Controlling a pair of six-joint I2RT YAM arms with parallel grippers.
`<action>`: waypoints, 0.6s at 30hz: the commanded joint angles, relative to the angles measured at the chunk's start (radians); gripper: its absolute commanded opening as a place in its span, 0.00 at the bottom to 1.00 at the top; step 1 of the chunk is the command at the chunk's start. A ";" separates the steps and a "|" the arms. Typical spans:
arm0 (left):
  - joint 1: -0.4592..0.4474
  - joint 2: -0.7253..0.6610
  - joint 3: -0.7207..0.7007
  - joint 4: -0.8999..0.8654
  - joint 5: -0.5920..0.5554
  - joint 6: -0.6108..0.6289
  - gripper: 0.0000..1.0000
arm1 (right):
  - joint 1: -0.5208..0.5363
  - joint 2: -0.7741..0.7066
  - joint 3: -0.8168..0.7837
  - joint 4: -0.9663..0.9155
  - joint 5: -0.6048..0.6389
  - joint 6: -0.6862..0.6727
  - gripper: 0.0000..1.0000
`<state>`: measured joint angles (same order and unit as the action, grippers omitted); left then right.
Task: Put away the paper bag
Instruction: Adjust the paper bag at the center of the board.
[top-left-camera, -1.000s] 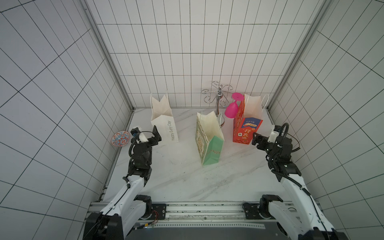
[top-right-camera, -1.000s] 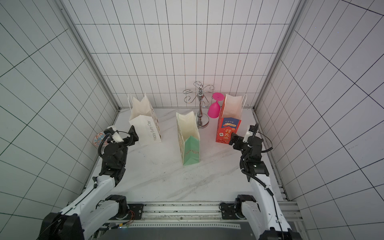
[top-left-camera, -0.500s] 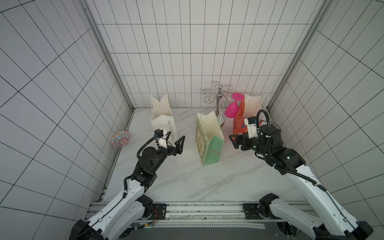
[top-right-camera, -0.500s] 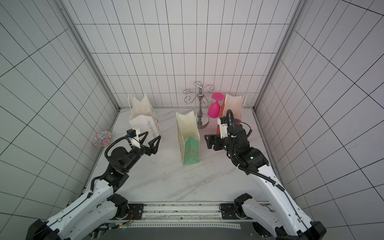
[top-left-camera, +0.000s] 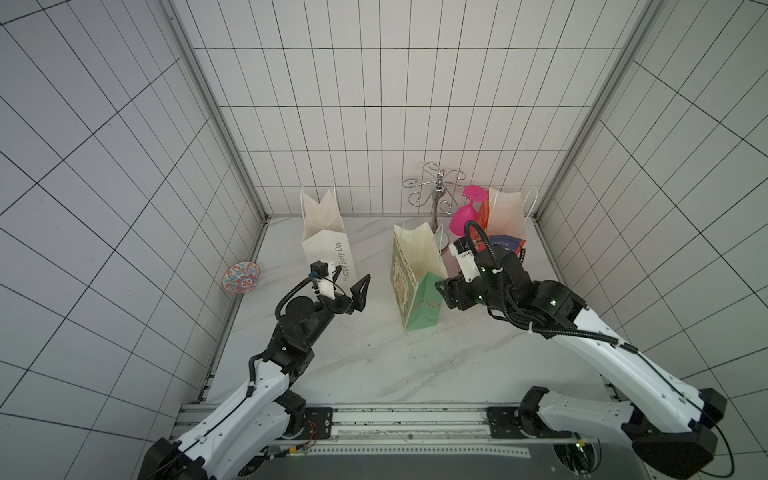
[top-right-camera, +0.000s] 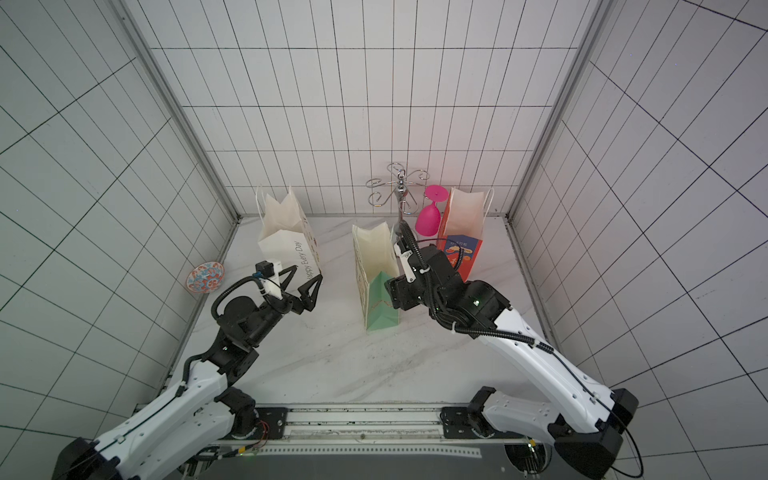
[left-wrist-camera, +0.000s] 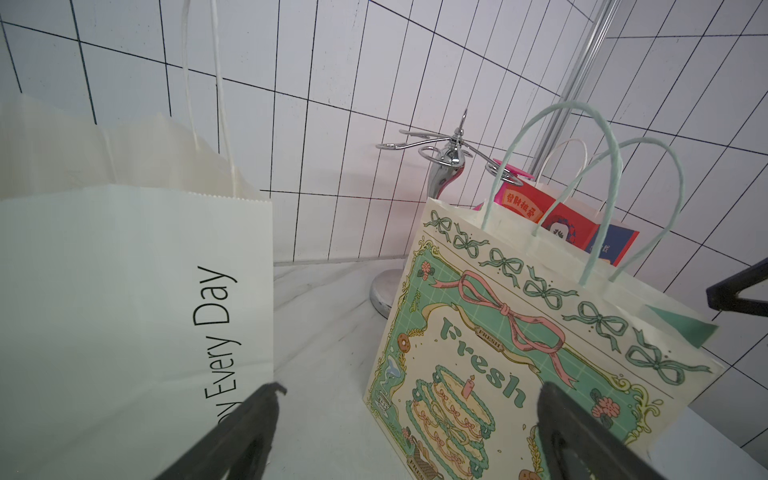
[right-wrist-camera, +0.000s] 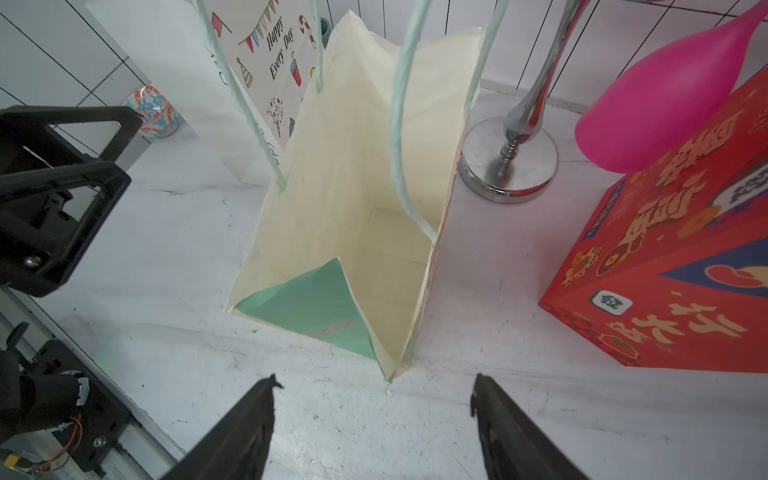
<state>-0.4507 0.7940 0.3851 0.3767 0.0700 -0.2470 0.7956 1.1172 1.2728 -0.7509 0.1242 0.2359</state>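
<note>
At the middle of the table (top-left-camera: 374, 365): the green bag (top-left-camera: 415, 286) stood upright, mouth open, between a white bag (top-left-camera: 328, 249) and a red bag (top-left-camera: 503, 216).
Left gripper (top-left-camera: 354, 274): jaws stood wide, holding nothing, facing the green bag.
Right gripper (right-wrist-camera: 374, 380): jaws stood apart, holding nothing, just short of its corner.
Right wrist view alone: showed its cream interior.
Left wrist view alone: showed its cake print.
Surface: white marble.
Room: white tiled walls (top-left-camera: 374, 104).

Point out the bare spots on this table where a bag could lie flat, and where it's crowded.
The widest bare patch is the front of the table, between the green bag and the rail. A narrower strip runs between the white bag and the green bag. The back right is crowded: metal stand, pink glass, red bag.
</note>
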 joint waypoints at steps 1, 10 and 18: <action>-0.001 -0.014 -0.021 0.060 -0.018 -0.013 0.98 | 0.022 -0.025 0.005 -0.035 0.071 -0.041 0.73; 0.000 -0.010 -0.020 0.064 -0.008 -0.018 0.98 | 0.025 -0.005 -0.143 0.250 0.108 -0.092 0.64; 0.000 -0.006 -0.025 0.076 -0.003 -0.026 0.98 | 0.024 0.025 -0.243 0.405 0.107 -0.111 0.55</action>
<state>-0.4507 0.7906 0.3744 0.4305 0.0685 -0.2619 0.8120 1.1297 1.0859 -0.4366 0.2085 0.1471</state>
